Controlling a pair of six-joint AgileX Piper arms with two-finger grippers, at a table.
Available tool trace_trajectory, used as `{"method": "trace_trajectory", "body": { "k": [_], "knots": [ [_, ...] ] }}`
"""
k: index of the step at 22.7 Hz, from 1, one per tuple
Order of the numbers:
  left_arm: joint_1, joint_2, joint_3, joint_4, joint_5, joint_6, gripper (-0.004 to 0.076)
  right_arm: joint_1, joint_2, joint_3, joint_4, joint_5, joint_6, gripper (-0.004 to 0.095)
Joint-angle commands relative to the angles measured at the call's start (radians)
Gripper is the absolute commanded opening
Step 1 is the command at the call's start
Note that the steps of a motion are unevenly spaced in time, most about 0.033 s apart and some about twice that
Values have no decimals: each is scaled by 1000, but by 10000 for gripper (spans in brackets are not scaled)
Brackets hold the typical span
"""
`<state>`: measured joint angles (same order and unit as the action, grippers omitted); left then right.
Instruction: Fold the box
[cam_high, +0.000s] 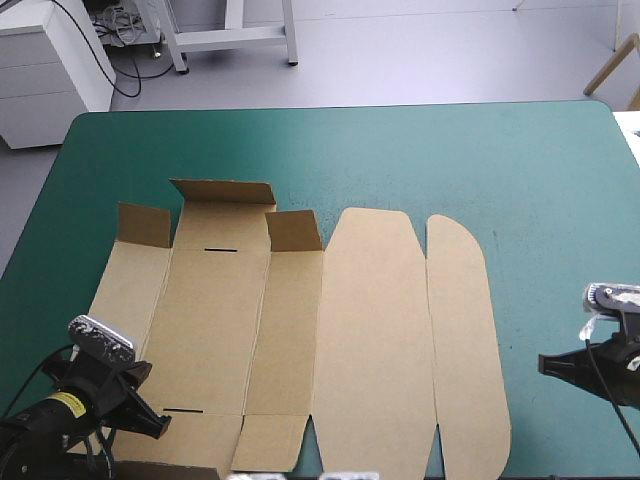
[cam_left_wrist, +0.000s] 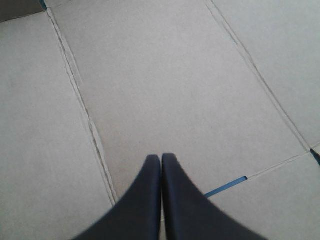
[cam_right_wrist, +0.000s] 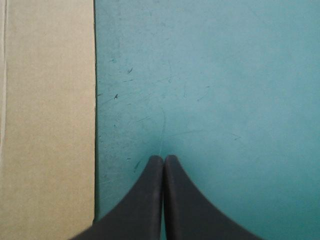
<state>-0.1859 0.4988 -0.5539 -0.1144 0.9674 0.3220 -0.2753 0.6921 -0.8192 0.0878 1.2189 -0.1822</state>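
The box, a light, stiff, scored sheet lying flat along the table's near edge, left of centre, is likely best taken by a flap edge; the left gripper over it and the right gripper beside it are clenched, empty.

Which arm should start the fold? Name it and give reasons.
Probably left. The left gripper, shut, is over the box; the right gripper, shut, is over bare teal-green cover beside it.
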Motion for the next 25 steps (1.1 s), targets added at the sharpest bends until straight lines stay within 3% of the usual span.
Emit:
{"method": "trace_trajectory", "body": {
  "k": [1,10,19,25],
  "knots": [
    [-1,5,-35,-17,-39,-34,-10,-6,-42,47,32,-82,-3,-19],
    [-1,80,-119,-5,-26,-65,-10,-6,-60,141,60,-121,-27,-19],
    [10,338,-284,45,-100,-149,-10,-4,-60,141,89,-125,-65,-19],
    [302,482,-462,88,-108,-195,-10,-4,-60,141,106,-129,-68,-19]
  ]
}}
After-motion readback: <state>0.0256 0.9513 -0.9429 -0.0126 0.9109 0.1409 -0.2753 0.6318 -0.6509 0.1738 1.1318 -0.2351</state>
